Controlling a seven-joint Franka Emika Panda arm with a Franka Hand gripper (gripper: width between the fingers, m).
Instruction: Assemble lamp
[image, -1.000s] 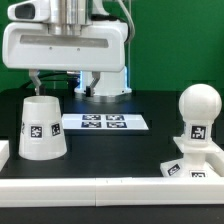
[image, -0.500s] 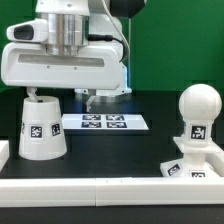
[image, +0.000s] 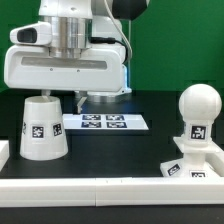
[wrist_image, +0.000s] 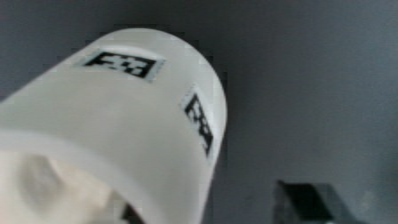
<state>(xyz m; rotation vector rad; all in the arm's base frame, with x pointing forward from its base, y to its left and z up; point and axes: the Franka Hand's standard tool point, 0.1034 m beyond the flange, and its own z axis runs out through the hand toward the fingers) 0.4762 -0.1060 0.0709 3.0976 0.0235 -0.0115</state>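
Starting at the exterior view's left, we see the shade (image: 42, 127) standing on the black table (image: 110, 148) with its narrow end up, and over the last second the gripper (image: 55, 97) has travelled from a spot spread wide above and behind it to sit right over its top; one dark fingertip (image: 78, 101) that showed clearly beside the shade a second ago is still clearly visible at the exterior view's right of the shade's upper edge, while the other shows above the shade's rim. The arm's white body has also sunk a little in the frame and shifted toward the shade. In the wrist view the shade (wrist_image: 134, 140) fills most of the picture, tags facing the camera, with one dark finger (wrist_image: 329, 200) at the corner, apart from the shade's wall, so we judge the fingers to be half closed and not yet gripping anything, though we cannot see both tips at once in that view. Further along, the marker board (image: 105, 122) lies flat where it was. At the exterior view's right, the bulb (image: 198, 110) stands upright on the base (image: 188, 168), unchanged across the three moments, so it appears seated already. We take the approach to mean the shade is the next piece to be grasped, and what remains is carrying it across and lowering it over the bulb.
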